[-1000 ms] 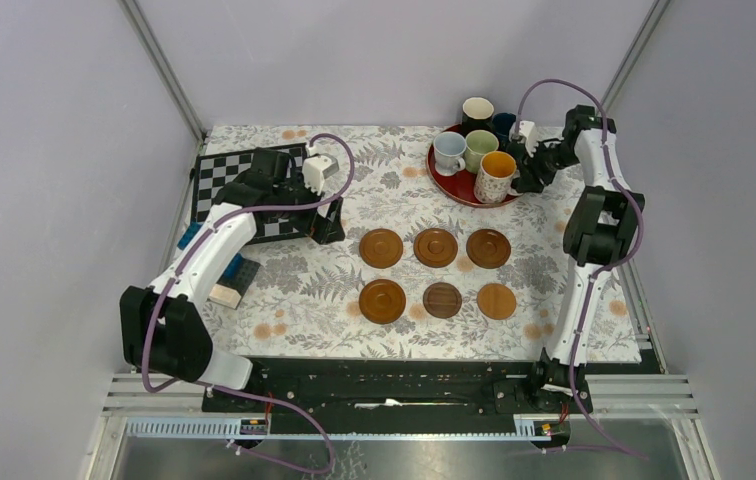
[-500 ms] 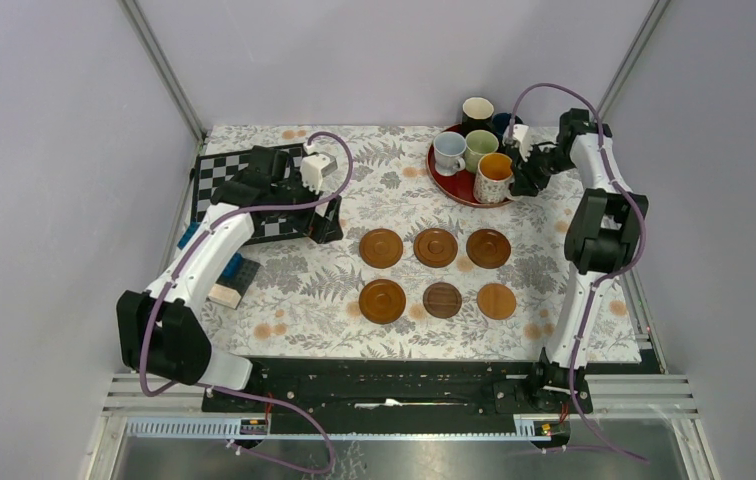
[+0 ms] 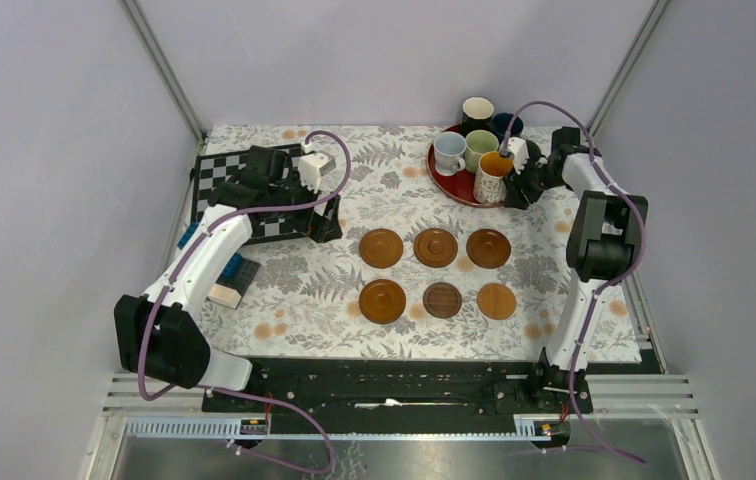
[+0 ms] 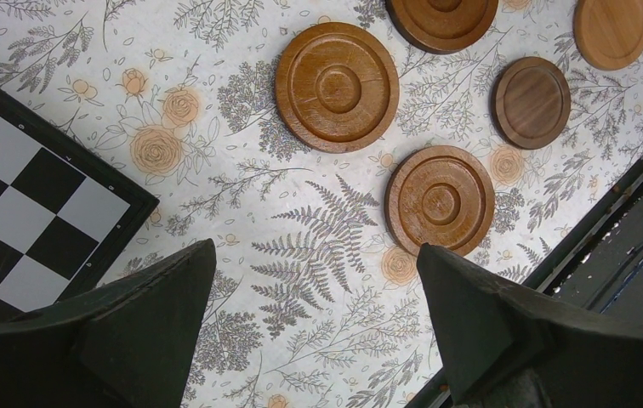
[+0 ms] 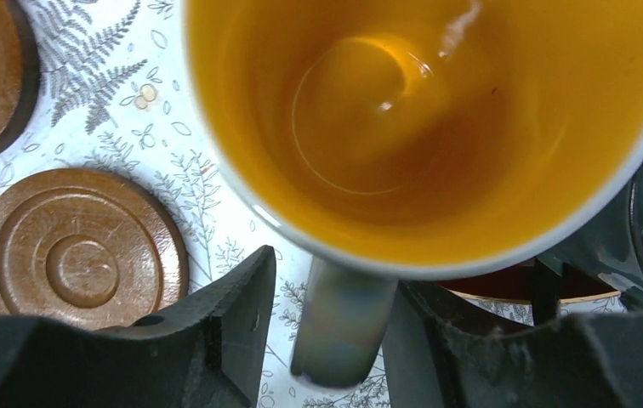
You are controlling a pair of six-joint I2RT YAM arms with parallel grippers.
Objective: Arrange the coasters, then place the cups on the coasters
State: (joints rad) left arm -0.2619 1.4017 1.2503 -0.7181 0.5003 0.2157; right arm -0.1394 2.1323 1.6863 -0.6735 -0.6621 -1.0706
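The red tray [image 3: 454,188] is taken as the reference; it is seen at the far right of the flowered cloth [image 3: 394,180]. At its near right edge the orange-inside mug [image 3: 494,172] is found, upright so far as can be told. Its handle [image 5: 342,323] is straddled by the fingers of the right gripper [image 5: 331,340]; one finger is seen against the handle and the other just beside it, so whether the handle is pinched cannot be told. Farther back on the tray the pale blue-white mug [image 3: 448,152], the pale green mug [image 3: 480,148], the black mug [image 3: 476,110] and the navy mug [image 3: 503,123] are gathered. The six coasters [image 3: 436,247] are laid in two rows of three on the near side of the tray, none carrying a cup. Well to the left of the tray, beside the chessboard [image 3: 244,185], the left gripper [image 4: 314,251] is held spread wide above the cloth, with nothing between its fingers.
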